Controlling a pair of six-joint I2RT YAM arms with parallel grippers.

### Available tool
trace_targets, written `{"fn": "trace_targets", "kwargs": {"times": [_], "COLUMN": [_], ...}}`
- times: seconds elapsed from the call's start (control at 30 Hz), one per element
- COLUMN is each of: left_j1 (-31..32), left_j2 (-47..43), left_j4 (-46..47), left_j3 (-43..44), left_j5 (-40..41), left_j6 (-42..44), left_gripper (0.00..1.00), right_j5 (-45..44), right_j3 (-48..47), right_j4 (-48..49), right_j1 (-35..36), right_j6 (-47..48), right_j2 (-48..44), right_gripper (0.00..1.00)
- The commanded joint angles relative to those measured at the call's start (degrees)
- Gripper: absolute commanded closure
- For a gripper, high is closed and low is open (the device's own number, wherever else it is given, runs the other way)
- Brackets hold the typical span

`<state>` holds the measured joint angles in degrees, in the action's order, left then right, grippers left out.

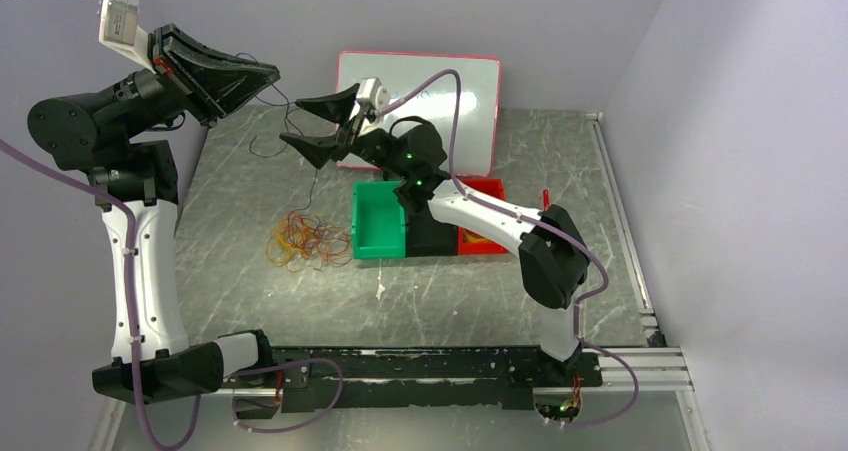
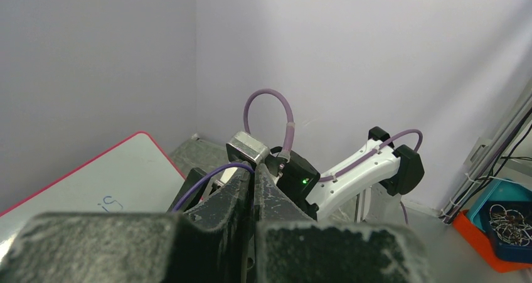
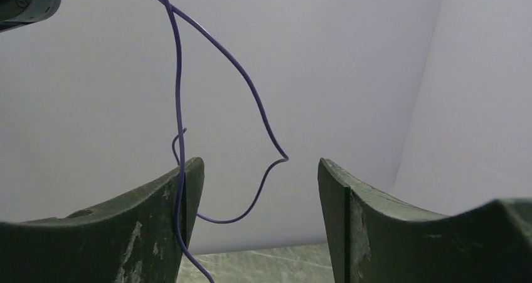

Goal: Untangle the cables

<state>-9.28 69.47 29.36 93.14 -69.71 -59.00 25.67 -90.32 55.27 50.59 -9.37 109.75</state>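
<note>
Currently the left end effector (image 1: 268,72) is raised high over the far-left corner of the surface (image 1: 250,301), its fingers pressed together on a thin purple cable (image 3: 179,107). That strand runs across to the right end effector (image 1: 290,120), which hovers near the middle of the far edge with its jaws spread wide. The cable loops loosely through the gap and lies against the inner face of one finger, ungripped. From there a thin strand drops toward the rest of the cables (image 1: 305,241), an orange-red, yellow and dark heap lying toward the surface's left edge, just beside the green bin (image 1: 378,249).

The main risk, as I judge it, is that the lifted strand is knotted into the heap. More pull would then drag the whole tangle up or tighten it rather than free one loop. The wire is thin and kinked, so the right jaws could close on air or catch two runs at once. A hard tug could also slip it out of the left pinch.
</note>
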Motion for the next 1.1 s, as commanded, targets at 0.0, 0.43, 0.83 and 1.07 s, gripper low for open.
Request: {"fn": "trace_targets", "kwargs": {"times": [0.0, 0.43, 0.83, 1.07], "left_j1": [0.05, 0.13, 0.06, 0.05], "left_j2": [-0.56, -0.8, -1.09, -1.26], "left_j4": [1.74, 2.18, 2.32, 1.05], "left_j3": [0.76, -0.52, -1.81, -2.0], "left_j5": [-0.99, -1.56, -1.25, -1.22], "left_j6": [-0.38, -0.64, -0.68, 0.35], "left_gripper": [0.93, 0.93, 0.93, 0.93], "right_j5": [-2.0, 0.84, 3.18, 4.66], "right_j3": [0.68, -2.13, -0.3, 0.19], "right_j4": [1.85, 2.1, 4.88, 4.74], "right_j1": [-0.72, -1.36, -1.36, -1.37], "right_j6": [1.45, 3.05, 3.51, 3.7], "right_j2": [-0.64, -0.62, -2.79, -3.37], "right_gripper": [0.3, 0.3, 0.49, 0.72]}}
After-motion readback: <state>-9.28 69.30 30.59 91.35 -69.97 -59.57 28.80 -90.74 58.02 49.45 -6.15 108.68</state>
